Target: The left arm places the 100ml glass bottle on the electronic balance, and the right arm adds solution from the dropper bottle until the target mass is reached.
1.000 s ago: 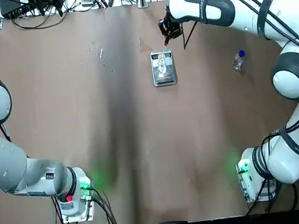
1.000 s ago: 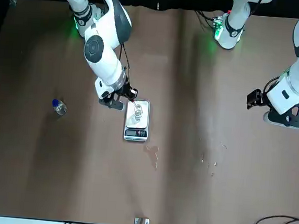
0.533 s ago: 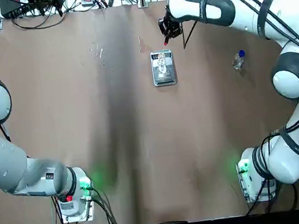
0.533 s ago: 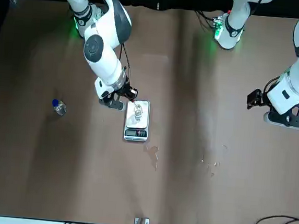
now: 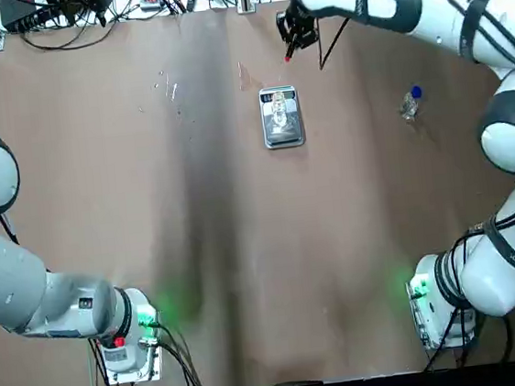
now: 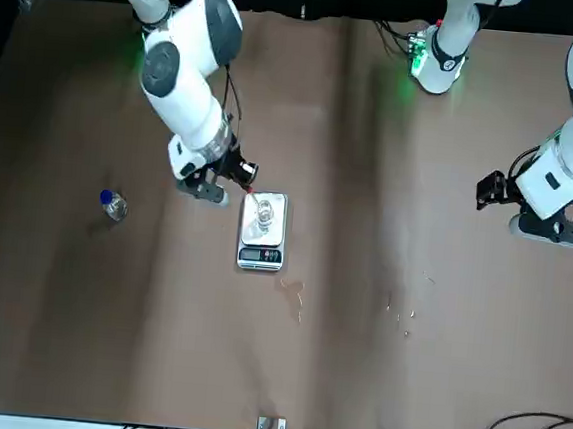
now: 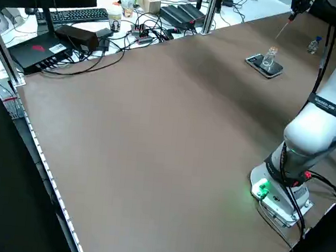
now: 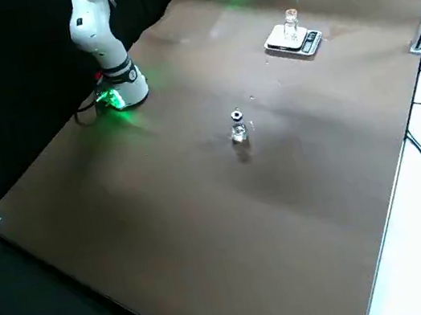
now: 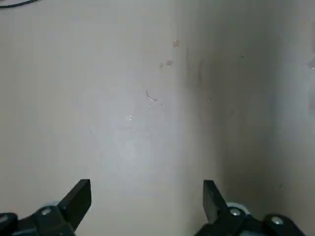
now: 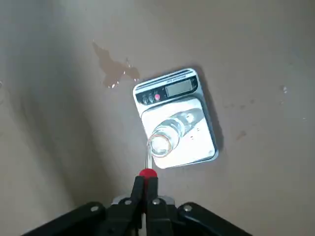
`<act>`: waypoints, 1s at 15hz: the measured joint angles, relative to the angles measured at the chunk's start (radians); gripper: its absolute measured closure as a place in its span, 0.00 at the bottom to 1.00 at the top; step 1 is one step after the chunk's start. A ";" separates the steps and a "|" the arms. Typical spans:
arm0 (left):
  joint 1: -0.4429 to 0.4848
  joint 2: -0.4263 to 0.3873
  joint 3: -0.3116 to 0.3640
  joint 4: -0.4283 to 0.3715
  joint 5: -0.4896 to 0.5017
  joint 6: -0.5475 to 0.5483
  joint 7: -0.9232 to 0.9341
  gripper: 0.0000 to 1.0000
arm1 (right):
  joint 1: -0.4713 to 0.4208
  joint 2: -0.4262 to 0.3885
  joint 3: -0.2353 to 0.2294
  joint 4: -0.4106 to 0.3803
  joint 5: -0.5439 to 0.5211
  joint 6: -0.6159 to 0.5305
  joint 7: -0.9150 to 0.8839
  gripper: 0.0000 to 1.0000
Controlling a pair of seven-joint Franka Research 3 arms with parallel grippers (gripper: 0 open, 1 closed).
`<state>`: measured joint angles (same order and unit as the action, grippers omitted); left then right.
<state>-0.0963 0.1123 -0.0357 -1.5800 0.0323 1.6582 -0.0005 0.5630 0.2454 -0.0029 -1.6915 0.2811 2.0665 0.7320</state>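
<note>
Now holding a red-bulbed glass dropper (image 10: 148, 173) near a bottle on the scale

Can find the small, clear, uncapped glass bottle (image 10: 165, 140) upright on the shiny pan of the silver-grey rectangular electronic balance (image 10: 204, 150). Cannot tell any liquid level through the glass, nor read digits on the small grey display (image 10: 179, 88). Can see the dropper's thin tube reaching down near the bottle's mouth; cannot tell if directly over the opening. Pinching the red bulb between closed fingertips with the black right gripper (image 10: 146, 184), above the table beside the scale.

Just off the scale's display end, can see a wet patch (image 10: 115, 69). Well to the robot's right of the scale, can find the clear dropper bottle with a blue collar (image 5: 410, 104) standing on the brown table (image 5: 272, 247), with open room between.

Holding the black left gripper (image 9: 146, 189) with fingers spread and nothing between, over the table's left side, well apart from the scale. Can see that gripper only partly in the top view, cut off at the top edge.
</note>
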 joint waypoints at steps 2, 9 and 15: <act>0.000 0.000 0.000 0.001 0.000 0.000 0.000 0.00 | -0.050 -0.032 -0.003 0.006 0.000 -0.051 0.000 0.96; 0.001 -0.009 0.000 0.007 0.000 0.000 0.000 0.00 | -0.310 -0.094 -0.012 0.009 -0.008 -0.275 -0.194 0.96; 0.001 -0.020 -0.001 0.007 0.000 0.000 -0.002 0.00 | -0.427 -0.096 -0.013 0.006 -0.163 -0.365 -0.296 0.96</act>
<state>-0.0954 0.0927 -0.0365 -1.5728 0.0323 1.6578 -0.0022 0.1358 0.1493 -0.0158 -1.6859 0.1177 1.7016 0.4359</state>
